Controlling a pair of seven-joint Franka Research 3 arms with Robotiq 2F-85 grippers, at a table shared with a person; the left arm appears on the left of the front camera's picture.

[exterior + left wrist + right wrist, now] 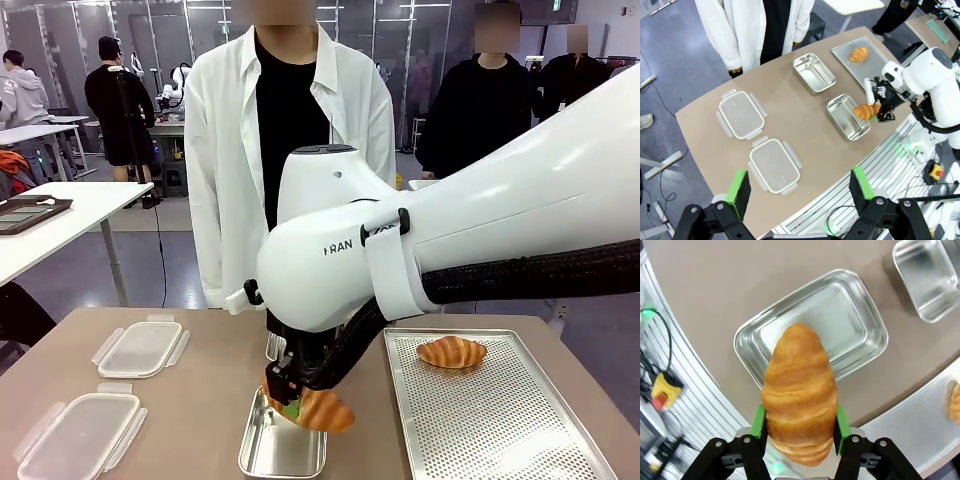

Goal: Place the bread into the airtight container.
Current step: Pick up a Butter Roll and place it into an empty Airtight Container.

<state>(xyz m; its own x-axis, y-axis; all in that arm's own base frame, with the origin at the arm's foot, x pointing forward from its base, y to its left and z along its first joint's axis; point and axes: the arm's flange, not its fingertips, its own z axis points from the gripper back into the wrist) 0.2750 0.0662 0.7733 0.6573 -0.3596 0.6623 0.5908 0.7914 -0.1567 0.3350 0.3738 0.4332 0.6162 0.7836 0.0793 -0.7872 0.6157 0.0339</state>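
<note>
Brown table (200, 400) holds a steel container (280, 455) at its near edge; the right gripper (291, 406), clenched on the croissant (327, 411), hangs over its right rim. Shift left to centre, lower, then release; 1 spare croissant (452, 352) lies far right on the tray (500, 430)

We see the right arm (520, 190) as glossy white rounded shells across the right of the front frame, with grey "FRAN" lettering (338, 247) near centre and a black ribbed cable sleeve (530, 275) beneath. At the bottom of the left wrist frame, the left claw (799, 180) is black, with green pads (738, 187) and round bolts (878, 201).
</note>
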